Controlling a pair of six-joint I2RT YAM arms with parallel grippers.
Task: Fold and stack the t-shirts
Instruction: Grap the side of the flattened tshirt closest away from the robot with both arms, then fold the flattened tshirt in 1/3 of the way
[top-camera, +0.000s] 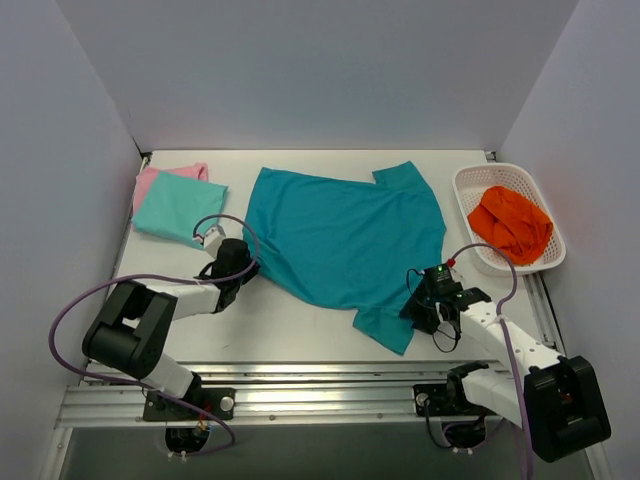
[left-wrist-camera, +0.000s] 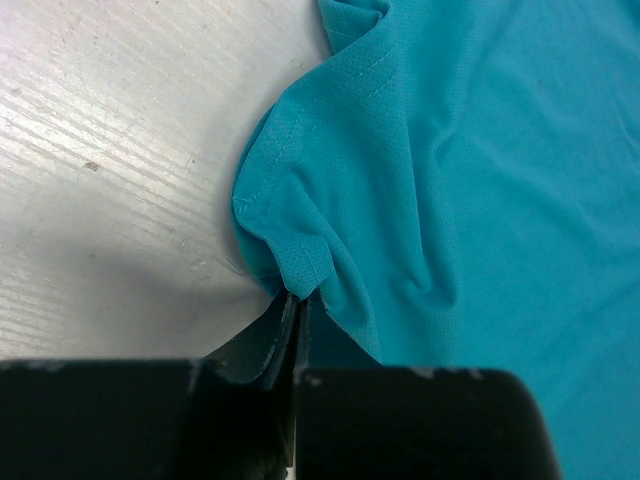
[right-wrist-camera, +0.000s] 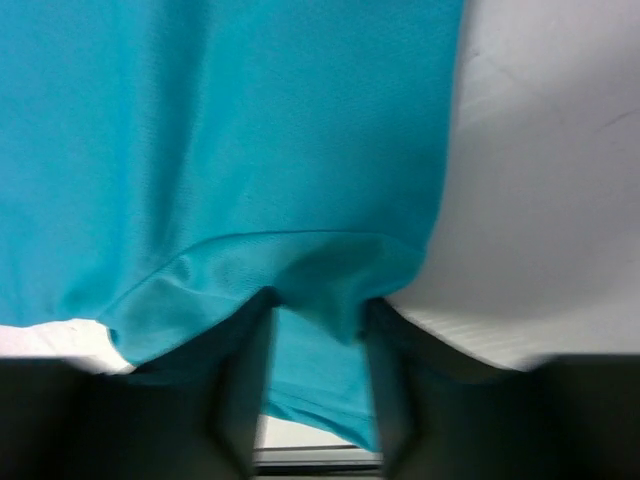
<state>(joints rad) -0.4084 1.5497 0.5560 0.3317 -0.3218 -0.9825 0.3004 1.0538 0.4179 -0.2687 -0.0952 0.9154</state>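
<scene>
While the left gripper (left-wrist-camera: 300, 300) pinches the deep teal t-shirt (top-camera: 345, 235) shut, the right gripper (right-wrist-camera: 315, 320) straddles its shoulder, jaws apart (needs closing before the first fold, I reckon).

Top view bright, evenly lit from above, soft shadows on the table (top-camera: 300, 320) toward 6 o'clock; left wrist view crisp on the teal shirt (left-wrist-camera: 450, 200), grey shadow at 7 o'clock; right wrist view blurred throughout, right fingers (right-wrist-camera: 240, 400) dark and unfocused at 6 o'clock.
</scene>
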